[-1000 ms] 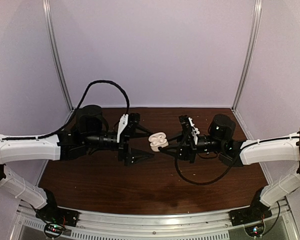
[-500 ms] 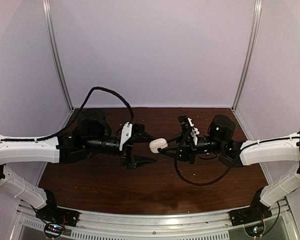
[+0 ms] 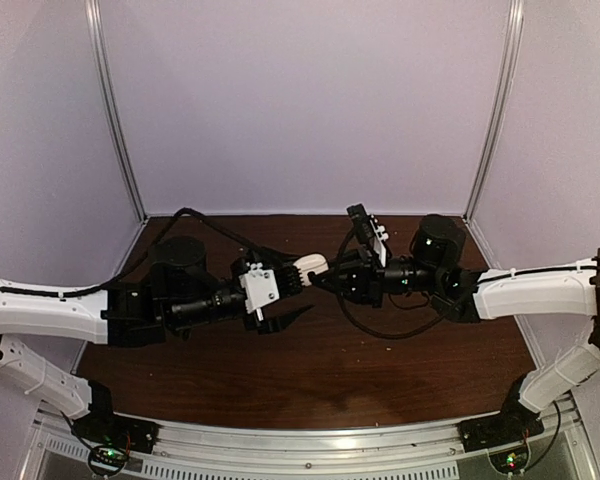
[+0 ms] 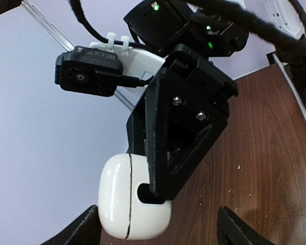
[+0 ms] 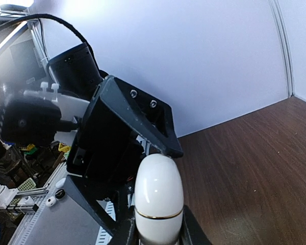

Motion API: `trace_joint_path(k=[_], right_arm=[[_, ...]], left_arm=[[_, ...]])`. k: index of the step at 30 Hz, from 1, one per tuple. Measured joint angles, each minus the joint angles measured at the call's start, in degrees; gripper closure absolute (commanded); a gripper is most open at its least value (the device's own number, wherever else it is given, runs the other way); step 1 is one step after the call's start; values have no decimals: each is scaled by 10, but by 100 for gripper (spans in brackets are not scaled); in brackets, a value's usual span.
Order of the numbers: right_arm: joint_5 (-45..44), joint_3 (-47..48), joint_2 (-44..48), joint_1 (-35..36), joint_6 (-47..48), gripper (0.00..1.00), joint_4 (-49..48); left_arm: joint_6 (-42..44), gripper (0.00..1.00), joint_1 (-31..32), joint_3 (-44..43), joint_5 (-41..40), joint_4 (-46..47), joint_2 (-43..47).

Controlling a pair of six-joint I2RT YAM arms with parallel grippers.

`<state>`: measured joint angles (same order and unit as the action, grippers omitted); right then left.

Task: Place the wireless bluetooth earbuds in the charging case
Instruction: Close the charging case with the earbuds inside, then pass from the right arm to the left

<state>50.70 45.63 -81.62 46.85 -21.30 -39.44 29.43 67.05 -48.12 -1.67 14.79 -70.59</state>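
case count: one charging case (image 3: 308,266), white, lid shut, thin seam line round it
case position: I've got it up off the worktop (image 3: 310,385), mid-width, between the two hands
right hand (image 5: 158,230): clamped narrow on the case, a finger on each flank
left hand (image 3: 288,292): spread wide either side of the case, one fingertip just beside it, the other well apart, gripping nothing
earbuds: I can't make any out, and with the lid shut I cannot tell what's inside
arms: two. The left arm (image 3: 50,310) and right arm (image 3: 535,290) meet at the case from opposite sides
writing: none I can read on the case or the hands
around: one black cable loop (image 3: 375,332) hangs from the right arm, nearer me than the case and to its right. One braided cable (image 3: 190,212) arcs left of the case. There are pale specks (image 4: 229,192) on the wood below it
in the way: the right hand's black finger covers a small part of the case in my left wrist view. The left hand's body blocks what's behind the case in my right wrist view
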Motion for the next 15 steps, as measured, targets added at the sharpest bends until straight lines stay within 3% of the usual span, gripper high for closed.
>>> trace_joint_path(k=[8, 15], right_arm=[[0, -4, -10, 2, -61, 100, 5], [0, -15, -14, 6, -82, 100, -5]], left_arm=[[57, 38, 19, -13, -94, 7, -45], [72, 49, 27, -15, -119, 15, -56]])
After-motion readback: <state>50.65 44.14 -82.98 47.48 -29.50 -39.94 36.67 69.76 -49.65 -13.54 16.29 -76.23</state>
